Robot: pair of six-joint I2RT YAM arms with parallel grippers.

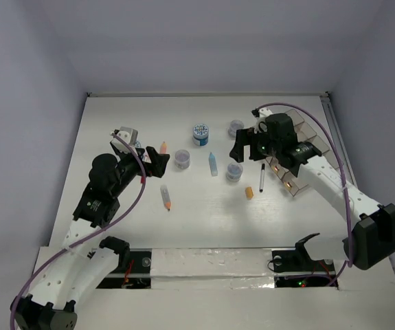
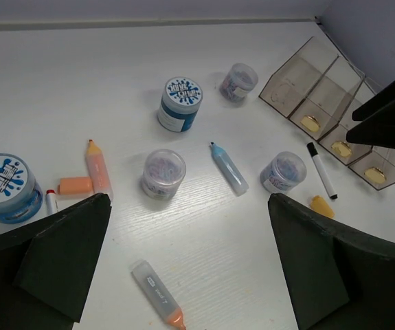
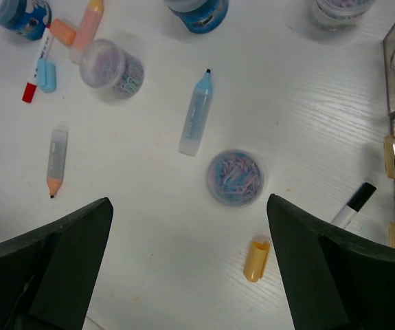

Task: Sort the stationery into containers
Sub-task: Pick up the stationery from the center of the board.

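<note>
Left claw (image 2: 187, 199): jaws spread wide, nothing between them; we see it hang over the left part of the table (image 1: 204, 227).
Right claw (image 3: 188, 203): spread wide too, empty; it hangs over the items right of centre.
Tray (image 2: 328, 103): at the table's right side, clear and smoky, with narrow compartments side by side. We see a small gold knob on the front of several of them.
Stationery: all that we see lies out on the table, outside the tray.
In the way: in the top view the right arm (image 1: 321, 182) lies across the tray and hides most of it.
Blue-lidded jar (image 2: 181, 103): upright, far centre.
Second blue-lidded jar (image 2: 5, 187): upright, far left, near the left claw.
Far clip jar (image 2: 239, 81): upright, beside the blue-lidded jar, on the tray side.
Middle clip jar (image 2: 163, 173): upright, centre, coloured clips inside.
Right clip jar (image 2: 283, 171): upright, near the tray.
Light-blue marker (image 2: 228, 168): flat, between the middle and right clip jars, touching neither.
Orange marker (image 2: 98, 167): flat, left of the middle clip jar, with an orange cap (image 2: 75, 185) just beside it.
Red-tipped pen (image 2: 51, 201): flat, just beside the second blue-lidded jar.
Light-blue cap (image 3: 46, 74): just beside the red-tipped pen.
Grey marker (image 2: 158, 293): orange tip, flat, nearest the arms, apart from the rest.
Black pen (image 2: 321, 170): flat, between the right clip jar and the tray.
Orange stub (image 2: 322, 205): near the pen's near end.
</note>
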